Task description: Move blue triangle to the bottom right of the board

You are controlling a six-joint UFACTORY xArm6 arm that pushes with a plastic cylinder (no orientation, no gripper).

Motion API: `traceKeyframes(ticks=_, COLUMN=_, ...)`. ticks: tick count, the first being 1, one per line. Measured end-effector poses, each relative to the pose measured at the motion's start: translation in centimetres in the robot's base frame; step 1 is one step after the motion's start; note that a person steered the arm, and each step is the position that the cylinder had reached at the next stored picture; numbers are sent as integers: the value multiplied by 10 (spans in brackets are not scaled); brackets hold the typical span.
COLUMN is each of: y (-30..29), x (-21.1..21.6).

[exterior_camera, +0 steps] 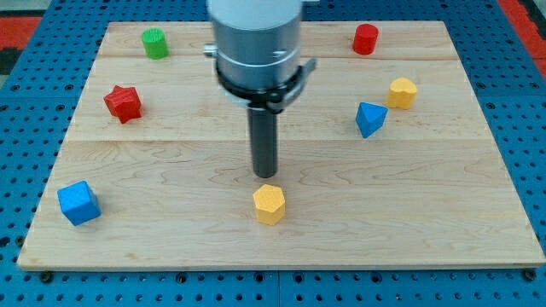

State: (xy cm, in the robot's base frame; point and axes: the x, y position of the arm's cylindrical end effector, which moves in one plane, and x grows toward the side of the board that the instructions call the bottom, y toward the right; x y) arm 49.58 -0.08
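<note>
The blue triangle (369,118) lies on the wooden board (444,205) at the view's right, a little above mid-height, just left of and below a yellow block (403,92). My tip (265,175) is near the board's middle, well to the left of the blue triangle and slightly lower. It stands just behind a yellow hexagonal block (269,204), very close to it; contact cannot be told.
A blue cube (78,203) sits at the bottom left. A red star (123,103) is at the left, a green cylinder (154,43) at the top left, a red cylinder (365,39) at the top right. A blue pegboard surface (529,102) surrounds the board.
</note>
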Motion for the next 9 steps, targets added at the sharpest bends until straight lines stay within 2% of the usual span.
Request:
traceKeyframes(ticks=1, y=13, x=34)
traceKeyframes(ticks=2, y=-19, x=62)
traceKeyframes(ticks=3, y=-18, x=43)
traceKeyframes(ticks=4, y=-19, x=-49)
traceKeyframes(ticks=5, y=5, x=-136)
traceKeyframes(ticks=6, y=91, x=-121)
traceKeyframes(ticks=7, y=188, x=-44)
traceKeyframes(ticks=8, y=239, x=24)
traceKeyframes(ticks=9, y=242, x=33)
